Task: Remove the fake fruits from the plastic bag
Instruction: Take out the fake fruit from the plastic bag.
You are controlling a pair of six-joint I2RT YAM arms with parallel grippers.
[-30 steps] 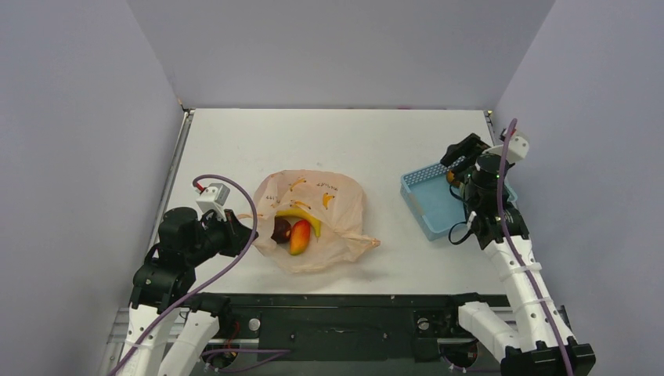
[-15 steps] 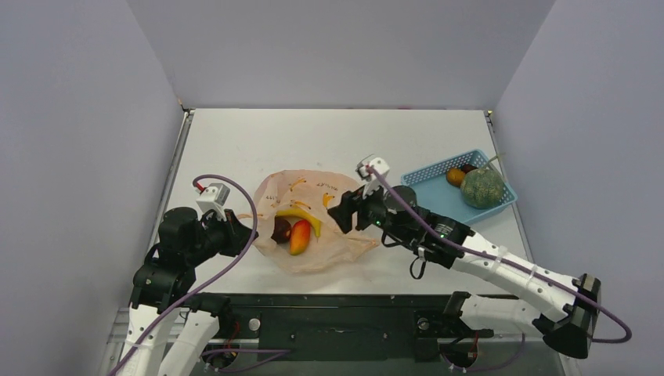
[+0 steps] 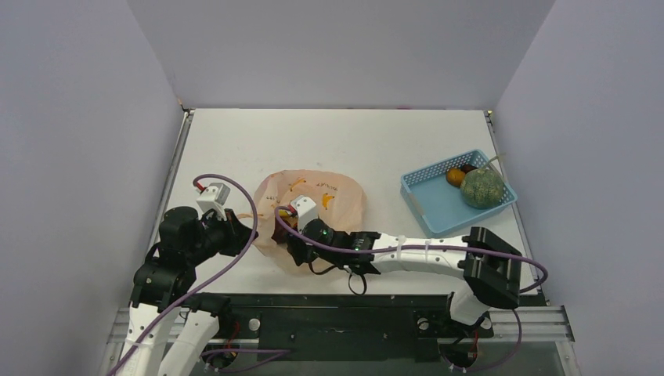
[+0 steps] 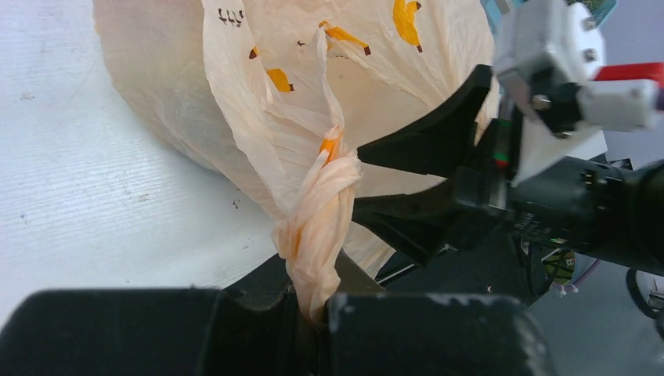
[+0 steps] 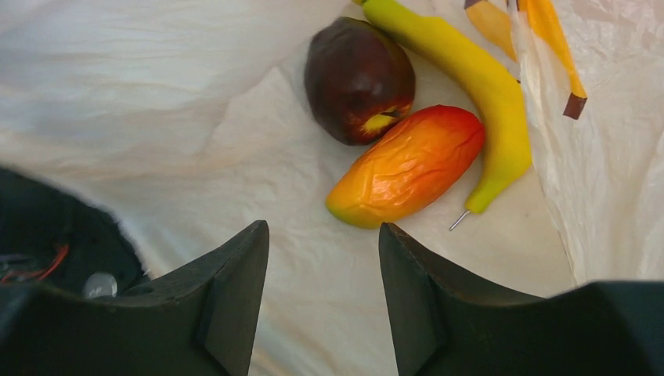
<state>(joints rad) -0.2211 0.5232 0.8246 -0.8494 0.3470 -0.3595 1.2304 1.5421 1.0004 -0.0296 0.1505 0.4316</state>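
The peach-orange plastic bag [image 3: 333, 196] lies at the table's centre-left, mouth toward the near edge. My left gripper [image 4: 317, 309] is shut on the bag's twisted handle [image 4: 321, 211] at its left edge [image 3: 249, 233]. My right gripper [image 5: 322, 227] hovers open inside the bag's mouth [image 3: 294, 241], nothing between its fingers. Just ahead of its tips lie a red-yellow mango [image 5: 407, 164], a dark maroon fruit [image 5: 358, 78] and a yellow banana [image 5: 478, 94]. In the top view the right wrist hides most of these fruits.
A light blue basket [image 3: 434, 207] stands at the right and holds a green melon [image 3: 480, 188], an orange fruit [image 3: 454, 176] and a dark fruit [image 3: 467, 168]. The right arm stretches across the near edge of the table.
The right arm swung from over the basket across to the bag's mouth and lowered over the fruits, its jaws narrowing somewhat. The left gripper kept its hold.
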